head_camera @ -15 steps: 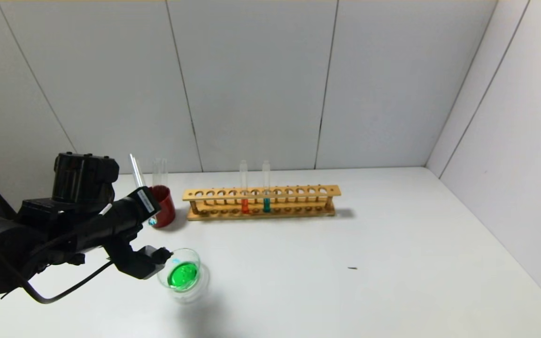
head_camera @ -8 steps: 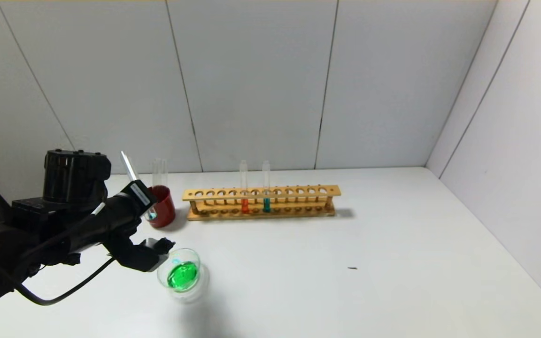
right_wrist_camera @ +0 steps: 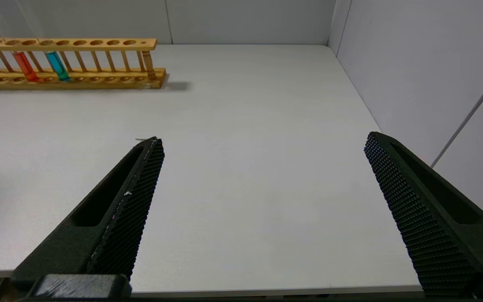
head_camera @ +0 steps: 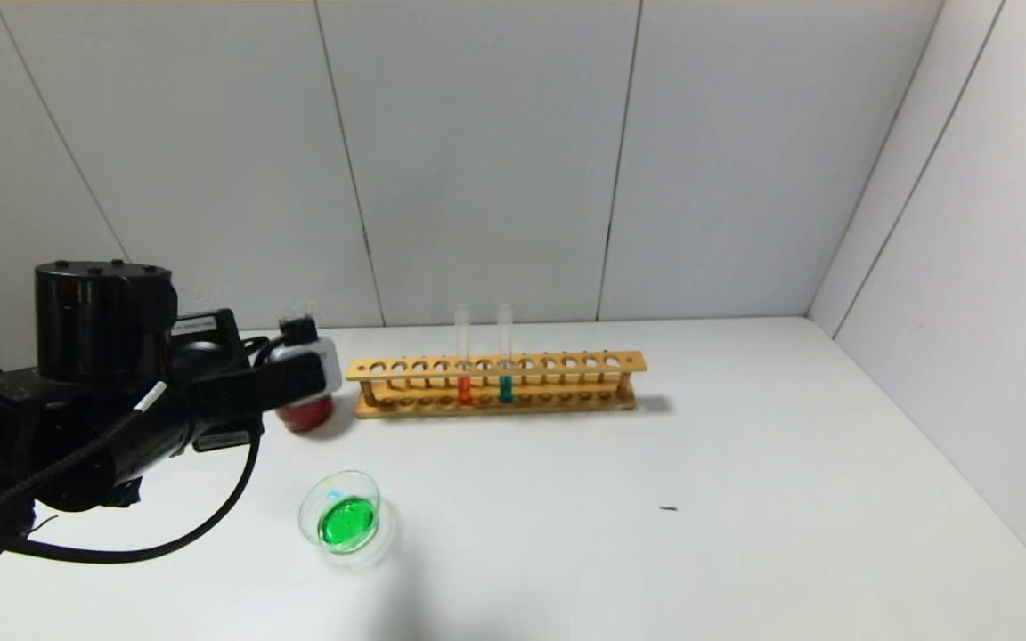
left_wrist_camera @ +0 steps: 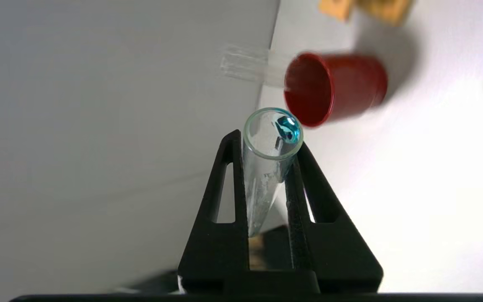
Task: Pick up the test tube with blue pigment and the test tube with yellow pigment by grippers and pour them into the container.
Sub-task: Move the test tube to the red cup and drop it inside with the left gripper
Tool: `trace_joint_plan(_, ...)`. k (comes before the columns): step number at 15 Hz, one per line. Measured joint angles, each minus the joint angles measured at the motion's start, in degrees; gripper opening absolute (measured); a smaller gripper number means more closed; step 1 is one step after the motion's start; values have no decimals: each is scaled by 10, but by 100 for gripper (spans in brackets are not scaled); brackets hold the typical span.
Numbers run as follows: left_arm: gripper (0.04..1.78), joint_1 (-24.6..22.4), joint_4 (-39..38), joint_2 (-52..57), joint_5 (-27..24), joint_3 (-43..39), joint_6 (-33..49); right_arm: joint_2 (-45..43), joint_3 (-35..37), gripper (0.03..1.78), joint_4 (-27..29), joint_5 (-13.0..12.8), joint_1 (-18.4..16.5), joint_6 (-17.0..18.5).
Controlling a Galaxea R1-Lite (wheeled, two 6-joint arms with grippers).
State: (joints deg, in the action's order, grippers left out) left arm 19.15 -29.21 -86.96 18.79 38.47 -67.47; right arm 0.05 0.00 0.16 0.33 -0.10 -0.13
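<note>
The left gripper (left_wrist_camera: 266, 167) has its fingers clamped on the test tube with blue pigment (left_wrist_camera: 268, 167), nearly drained, right beside the red cup (left_wrist_camera: 333, 94). The container (head_camera: 341, 519) sits on the table (head_camera: 655, 534) with green liquid inside. The right gripper (right_wrist_camera: 262, 176) hangs wide apart, holding nothing.

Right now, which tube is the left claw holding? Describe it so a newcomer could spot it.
Start at the red cup near the wooden rack's end. Just beside it, the left claw is shut on a clear glass tube. Unlike the racked orange and teal tubes, it holds only a blue drop.
</note>
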Motion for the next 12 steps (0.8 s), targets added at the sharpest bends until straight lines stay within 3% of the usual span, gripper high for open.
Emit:
trace_joint_plan(4,31,-2,1,-33,-19,104,351,0,0,175,0,0,0,0)
trace_joint_plan(6,31,-35,0,-62,-57,155,487,0,0,175,0,0,0,0)
trace_joint_plan(10,31,-116,-14,-107,-168,185,578,0,0,175,0,0,0,0)
trace_joint_plan(12,31,-133,-32,-130,-187,187,593,0,0,175,0,0,0,0)
